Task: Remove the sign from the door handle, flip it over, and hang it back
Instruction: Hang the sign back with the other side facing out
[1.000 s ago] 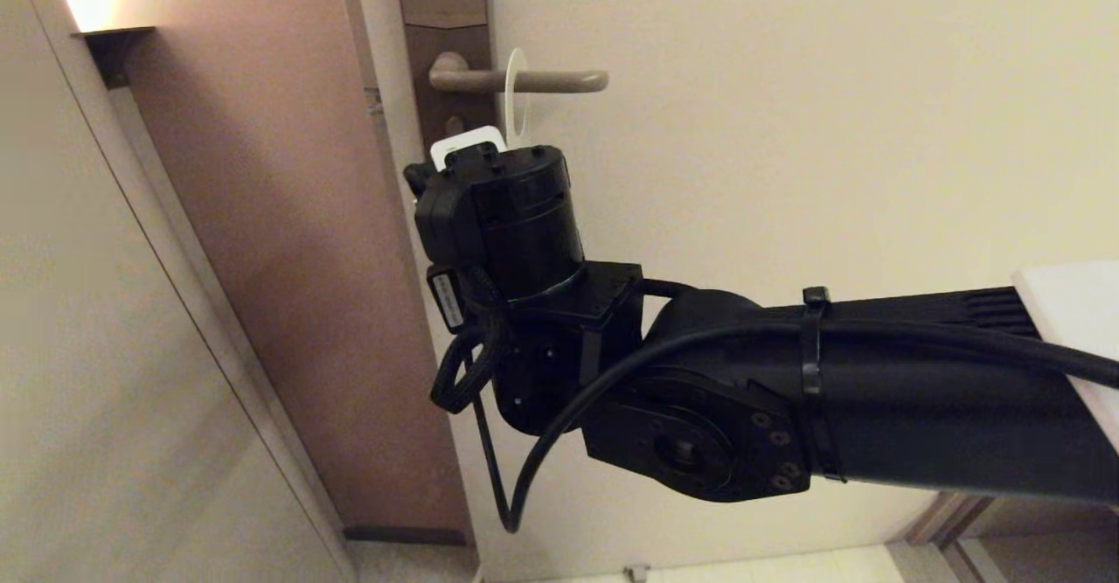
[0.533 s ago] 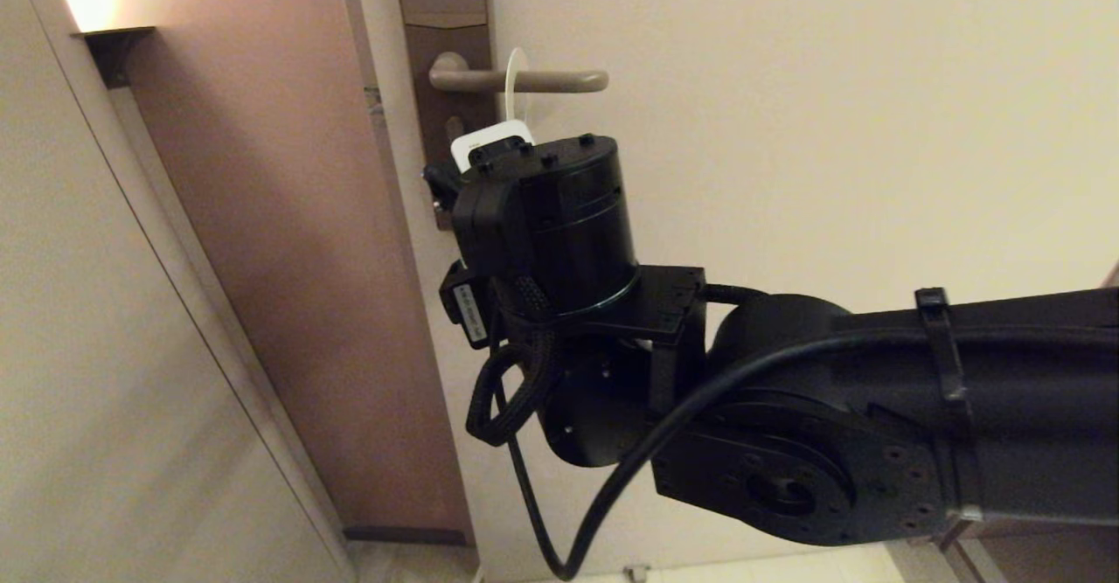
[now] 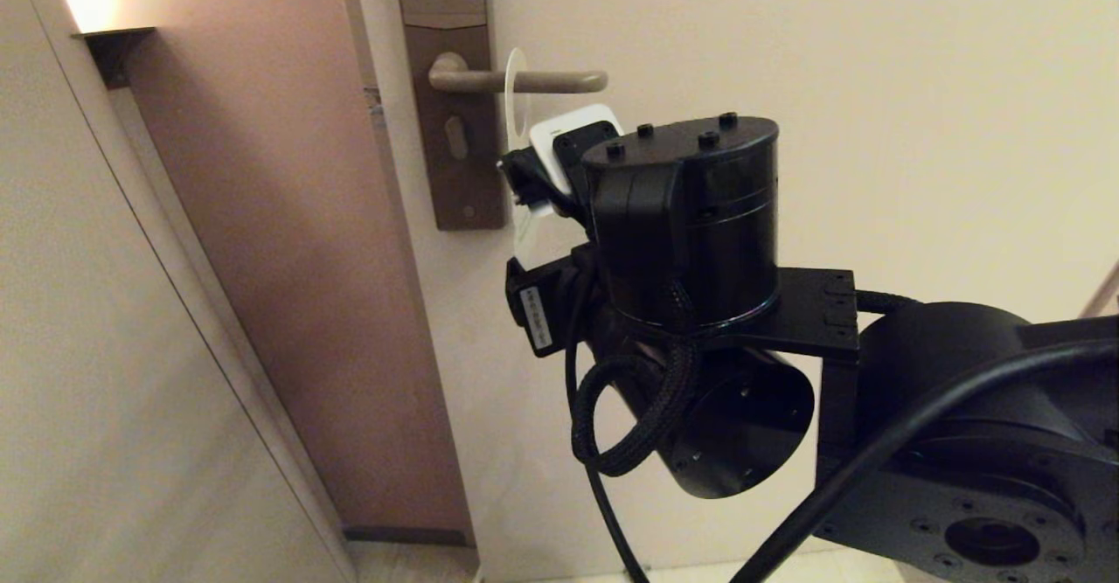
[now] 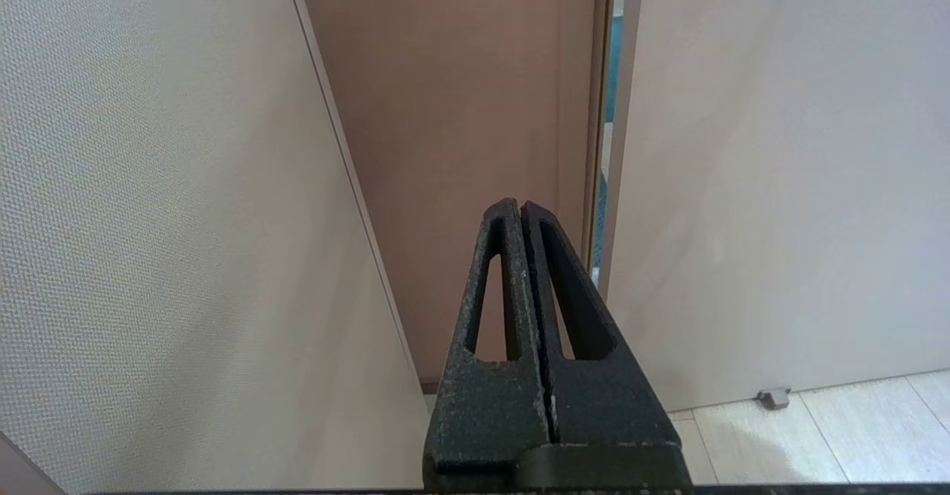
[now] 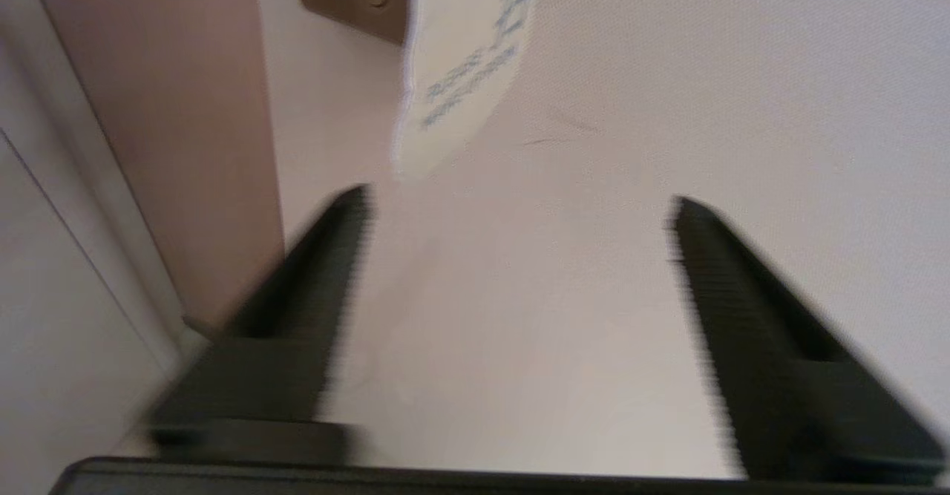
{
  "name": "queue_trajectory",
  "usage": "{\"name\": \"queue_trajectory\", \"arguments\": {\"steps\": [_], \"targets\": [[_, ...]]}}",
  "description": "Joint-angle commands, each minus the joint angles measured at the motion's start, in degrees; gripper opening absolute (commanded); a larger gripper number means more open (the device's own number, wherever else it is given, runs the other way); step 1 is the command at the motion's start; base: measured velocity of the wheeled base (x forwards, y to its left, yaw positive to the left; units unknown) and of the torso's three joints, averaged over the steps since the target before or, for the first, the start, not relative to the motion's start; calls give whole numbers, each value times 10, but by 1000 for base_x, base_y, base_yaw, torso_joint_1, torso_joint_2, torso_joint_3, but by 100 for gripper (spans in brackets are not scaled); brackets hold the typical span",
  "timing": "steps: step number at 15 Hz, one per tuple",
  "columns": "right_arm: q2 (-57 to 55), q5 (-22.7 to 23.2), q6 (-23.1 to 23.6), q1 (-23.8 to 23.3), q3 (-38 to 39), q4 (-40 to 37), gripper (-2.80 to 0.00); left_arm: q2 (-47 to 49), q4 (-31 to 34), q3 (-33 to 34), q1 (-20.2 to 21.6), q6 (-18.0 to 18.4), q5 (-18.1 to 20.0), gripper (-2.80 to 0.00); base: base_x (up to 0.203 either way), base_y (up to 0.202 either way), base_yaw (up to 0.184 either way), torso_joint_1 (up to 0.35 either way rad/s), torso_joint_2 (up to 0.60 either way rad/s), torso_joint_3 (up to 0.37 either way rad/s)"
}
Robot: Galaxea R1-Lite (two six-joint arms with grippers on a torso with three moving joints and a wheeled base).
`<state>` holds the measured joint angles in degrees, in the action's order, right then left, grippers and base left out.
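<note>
The sign (image 3: pixel 524 232) hangs by its hole on the door handle (image 3: pixel 559 81) and shows edge-on in the head view. In the right wrist view its white face with blue lettering (image 5: pixel 467 64) hangs just ahead of my fingertips, not between them. My right gripper (image 3: pixel 523 183) is at the sign's lower end, below the handle, mostly hidden by its own wrist. There it is open (image 5: pixel 519 205) and empty. My left gripper (image 4: pixel 519 209) is shut and empty, low down, facing the gap at the door's edge.
The tall brown lock plate (image 3: pixel 455 172) carries the handle and a keyhole (image 3: pixel 456 137). The cream door (image 3: pixel 830 128) spreads to the right. A brown frame (image 3: pixel 288 216) and a beige wall panel (image 3: pixel 105 347) stand to the left. My right arm fills the lower right.
My right arm has swung right and nearer the head camera. Its gripper moved from in front of the lock plate to the sign. The sign still hangs on the handle.
</note>
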<state>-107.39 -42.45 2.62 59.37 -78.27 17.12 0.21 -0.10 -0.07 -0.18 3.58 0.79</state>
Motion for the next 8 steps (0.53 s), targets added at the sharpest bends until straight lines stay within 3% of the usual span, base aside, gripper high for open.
{"name": "queue_trajectory", "arguments": {"steps": [1, 8], "targets": [[6, -3, 1, -1, 2, 8, -280, 0, 0, 0, 0, 0, 0, -280, 0, 0, 0, 0, 0, 0], [-33, 0, 18, -3, -45, 25, -280, 0, 0, 0, 0, 0, 0, -280, 0, 0, 0, 0, 0, 0]]}}
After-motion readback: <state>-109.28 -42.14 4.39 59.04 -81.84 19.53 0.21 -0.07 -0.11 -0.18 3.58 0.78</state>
